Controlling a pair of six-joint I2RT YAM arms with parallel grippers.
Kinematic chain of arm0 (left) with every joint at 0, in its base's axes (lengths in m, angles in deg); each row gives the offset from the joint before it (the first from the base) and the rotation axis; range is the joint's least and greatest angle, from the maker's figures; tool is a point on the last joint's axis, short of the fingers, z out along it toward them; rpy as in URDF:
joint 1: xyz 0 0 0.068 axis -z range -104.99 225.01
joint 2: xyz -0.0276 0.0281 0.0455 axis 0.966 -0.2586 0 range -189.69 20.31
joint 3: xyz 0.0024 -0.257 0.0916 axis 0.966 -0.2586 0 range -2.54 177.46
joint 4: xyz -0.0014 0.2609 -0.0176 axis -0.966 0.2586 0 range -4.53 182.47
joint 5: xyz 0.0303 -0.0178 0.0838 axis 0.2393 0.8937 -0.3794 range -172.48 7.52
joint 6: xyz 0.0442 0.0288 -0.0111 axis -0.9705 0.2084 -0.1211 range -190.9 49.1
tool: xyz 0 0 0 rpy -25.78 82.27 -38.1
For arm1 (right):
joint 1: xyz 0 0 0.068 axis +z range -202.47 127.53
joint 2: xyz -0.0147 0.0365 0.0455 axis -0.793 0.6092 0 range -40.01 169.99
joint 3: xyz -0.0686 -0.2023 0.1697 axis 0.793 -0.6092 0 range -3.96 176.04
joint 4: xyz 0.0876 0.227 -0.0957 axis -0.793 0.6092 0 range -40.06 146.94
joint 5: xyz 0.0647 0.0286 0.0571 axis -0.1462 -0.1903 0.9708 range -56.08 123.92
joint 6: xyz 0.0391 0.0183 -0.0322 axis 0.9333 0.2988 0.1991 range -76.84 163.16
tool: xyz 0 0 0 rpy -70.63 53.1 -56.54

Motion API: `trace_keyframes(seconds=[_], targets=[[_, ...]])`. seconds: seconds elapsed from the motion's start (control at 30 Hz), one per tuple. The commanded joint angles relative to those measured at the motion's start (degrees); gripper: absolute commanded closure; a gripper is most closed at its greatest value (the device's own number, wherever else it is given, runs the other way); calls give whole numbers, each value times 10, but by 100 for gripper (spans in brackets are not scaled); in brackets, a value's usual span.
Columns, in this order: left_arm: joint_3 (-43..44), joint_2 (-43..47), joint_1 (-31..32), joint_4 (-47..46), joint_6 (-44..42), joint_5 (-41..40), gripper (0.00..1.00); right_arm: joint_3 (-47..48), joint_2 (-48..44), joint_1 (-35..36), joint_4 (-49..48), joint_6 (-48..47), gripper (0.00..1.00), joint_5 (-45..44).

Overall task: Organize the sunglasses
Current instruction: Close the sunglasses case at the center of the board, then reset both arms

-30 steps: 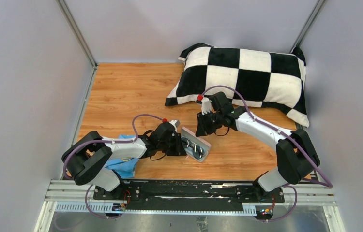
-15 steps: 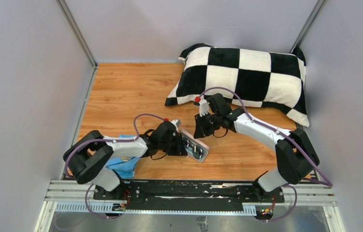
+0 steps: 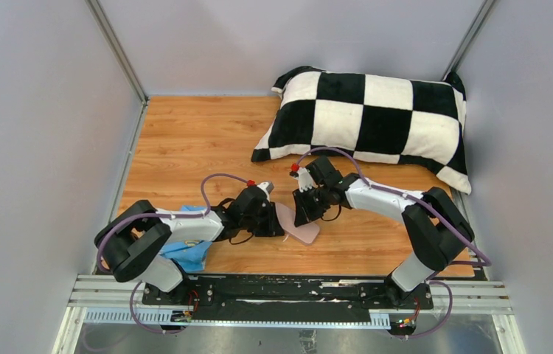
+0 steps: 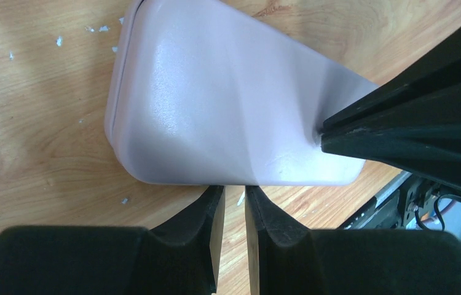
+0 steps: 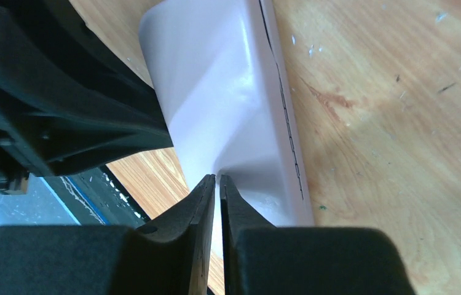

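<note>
Fingers together, right hand (image 5: 217, 179) pressed the pink case (image 4: 216, 92); left hand (image 4: 234, 192), likewise together, braced its edge. Even downward pressure was needed.

No writing, label, brand, number or sign can be read in any of the views.
</note>
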Motion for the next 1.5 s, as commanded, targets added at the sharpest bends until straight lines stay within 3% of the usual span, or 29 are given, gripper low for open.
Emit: trace_keyframes(seconds=[0.0, 0.23, 0.33, 0.5, 0.57, 0.67, 0.83, 1.03, 1.17, 1.3, 1.47], targets=[[-15, 22, 4, -16, 6, -13, 76, -5, 6, 3, 16, 3, 86, -21], [-50, 88, 4, -14, 23, -4, 76, 7, -30, 3, 37, 4, 85, -36], [-67, 149, 4, -4, 35, -4, 74, 26, -71, 0, 69, 1, 80, -64], [-28, 272, 4, 150, 8, -63, 72, 60, -174, -52, 109, 16, 65, -117], [2, 319, 4, 219, -13, -97, 71, 75, -227, -72, 126, 26, 47, -182], [69, 369, 1, 323, -53, -173, 70, 91, -290, -81, 156, 35, 20, -359], [192, 404, -1, 446, -111, -279, 68, 88, -406, -82, 192, 52, 6, -609], [211, 460, -1, 473, -125, -350, 66, 9, -571, -82, 186, 94, 9, -774], [167, 520, -1, 441, -117, -362, 63, -52, -655, -82, 196, 127, 10, -812], [129, 564, -1, 415, -106, -350, 60, -68, -668, -82, 228, 150, 9, -819], [137, 582, -1, 449, -91, -400, 60, -66, -641, -82, 242, 160, 9, -813]])
